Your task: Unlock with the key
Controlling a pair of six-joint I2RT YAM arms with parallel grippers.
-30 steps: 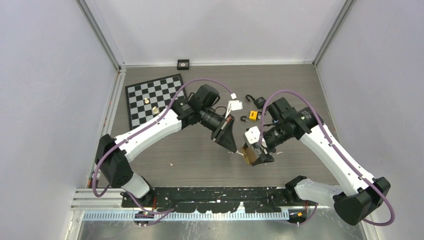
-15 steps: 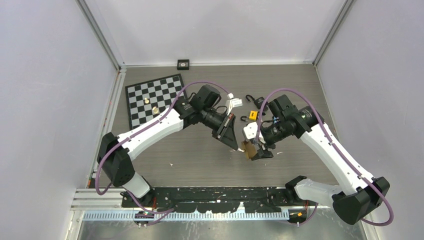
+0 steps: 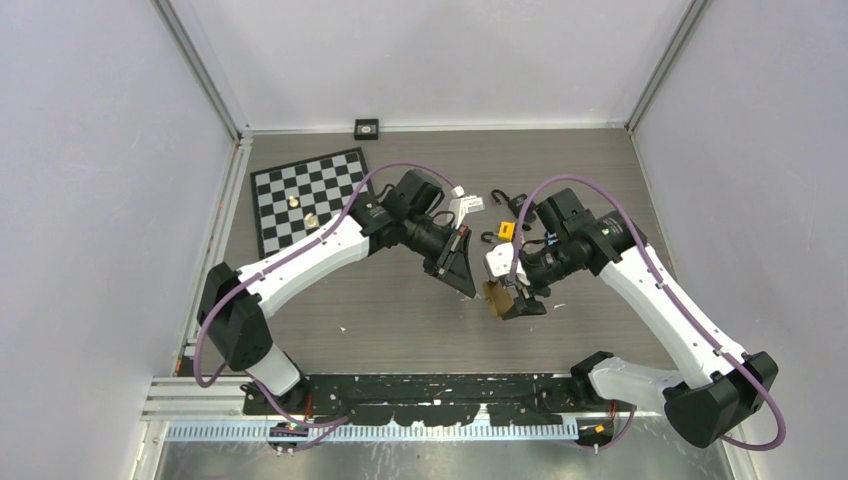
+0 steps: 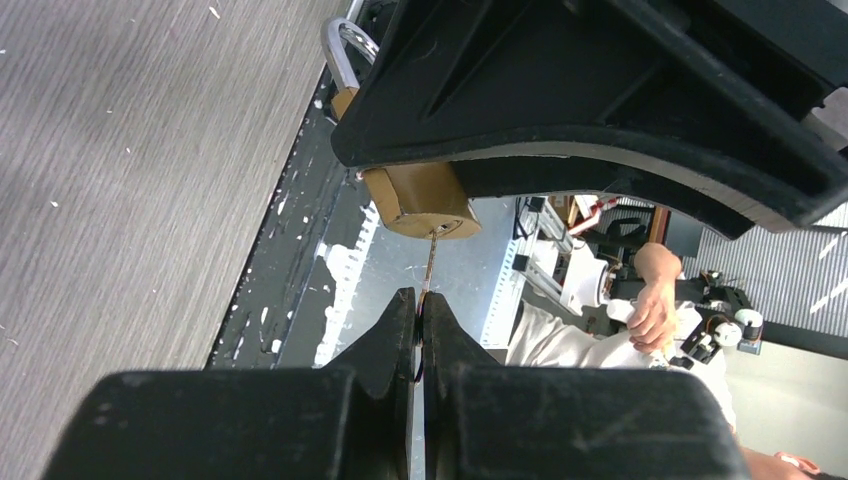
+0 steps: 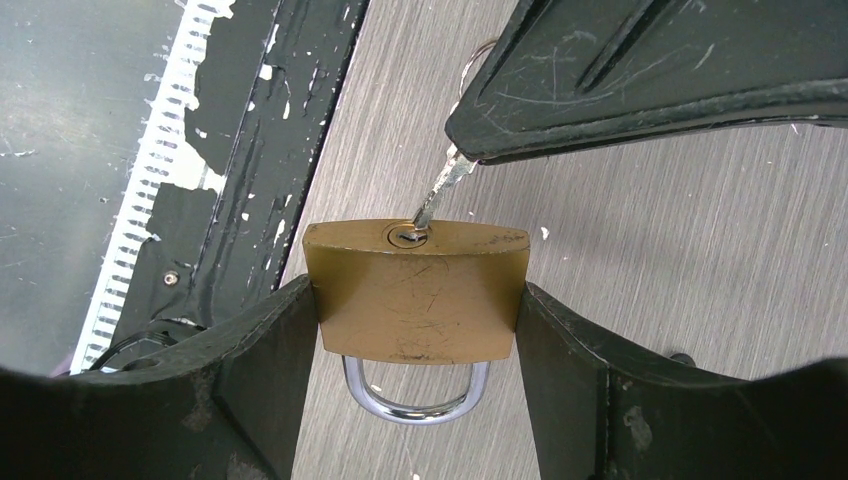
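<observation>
The brass padlock (image 5: 415, 295) is held clear of the tabletop (image 5: 620, 250), near its middle. The spread right jaws clamp it by its two narrow sides. Its shackle (image 5: 415, 400) enters the body at both ends. The key (image 5: 440, 190), pinched in the tightly closed left jaws, has its tip in the keyhole (image 5: 407, 236). A chessboard (image 3: 300, 175) lies well apart, at the far left.
</observation>
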